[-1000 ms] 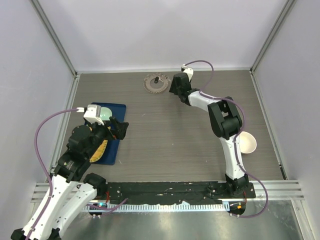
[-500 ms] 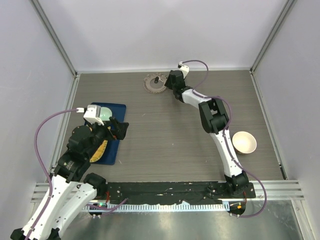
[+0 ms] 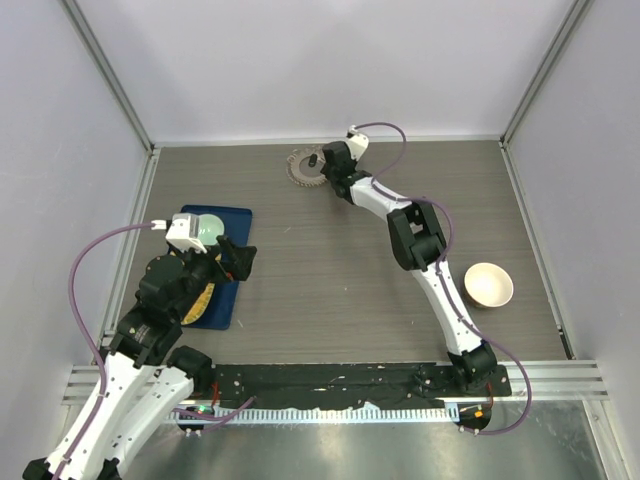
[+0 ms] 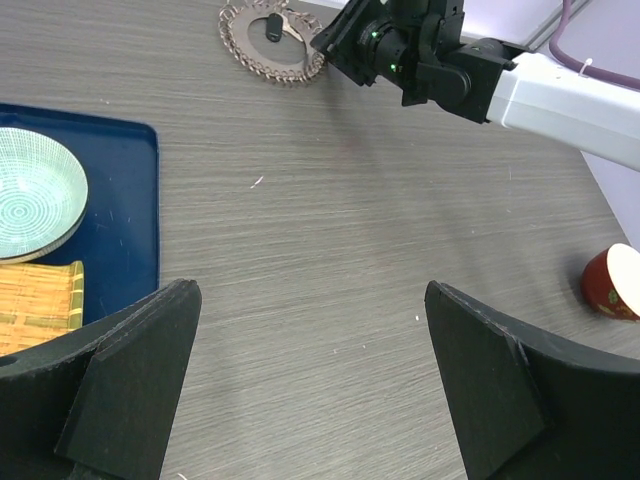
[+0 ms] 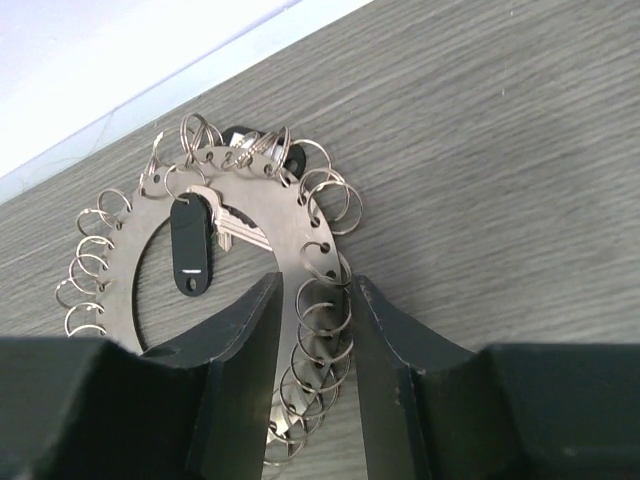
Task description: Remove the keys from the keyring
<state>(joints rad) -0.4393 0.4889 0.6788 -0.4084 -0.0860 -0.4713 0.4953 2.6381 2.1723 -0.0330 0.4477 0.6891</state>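
Right gripper (image 5: 315,290) straddles keyring (image 5: 290,215) rim, jaws near both sides; clamp cannot tell. Left gripper (image 4: 310,300) released, distant.

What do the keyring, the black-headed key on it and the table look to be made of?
The keyring: likely steel, a flat matte grey plate fringed with shiny wire loops. The key: seemingly a glossy black plastic head on a pale silver metal blade. The table: grey wood-grain surface, possibly laminate.
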